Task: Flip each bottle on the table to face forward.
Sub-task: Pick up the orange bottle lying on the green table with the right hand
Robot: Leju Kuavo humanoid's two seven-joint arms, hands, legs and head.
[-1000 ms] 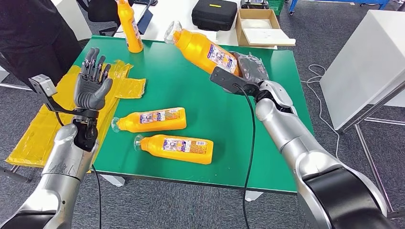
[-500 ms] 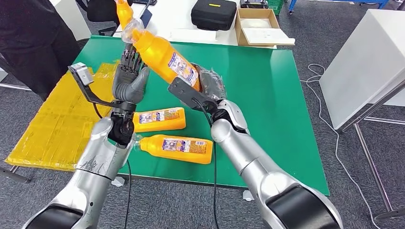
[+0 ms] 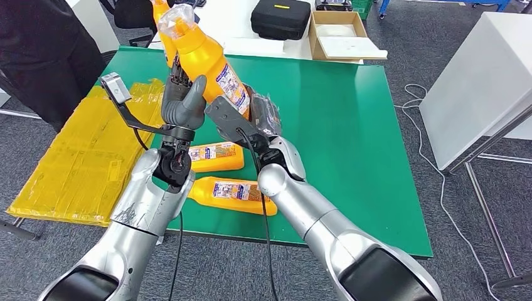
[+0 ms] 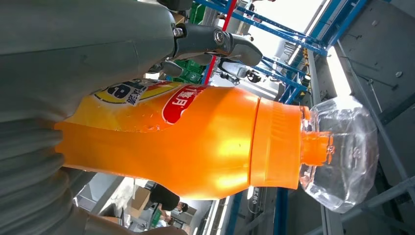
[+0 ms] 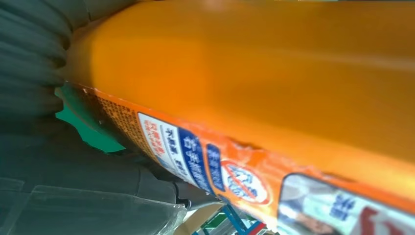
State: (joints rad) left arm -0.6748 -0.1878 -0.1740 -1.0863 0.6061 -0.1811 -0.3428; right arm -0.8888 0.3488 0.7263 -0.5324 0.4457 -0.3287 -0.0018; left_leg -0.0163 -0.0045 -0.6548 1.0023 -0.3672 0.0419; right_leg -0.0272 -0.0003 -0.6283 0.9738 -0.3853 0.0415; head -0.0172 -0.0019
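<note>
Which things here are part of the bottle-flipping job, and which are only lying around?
Part of the job:
- held bottle, between left hand and right hand
- two lying bottles
- standing bottle at the far edge

Lying around:
- yellow bags
- black case
- cardboard box

Grey carpet floor (image 3: 439,207); white desk (image 3: 238,28) behind; white cabinet (image 3: 483,81) right.

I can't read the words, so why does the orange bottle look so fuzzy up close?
In the right wrist view the orange plastic bottle sits too near the lens, so its label blurs; in the left wrist view it stays sharp, with bright glare on its side.
</note>
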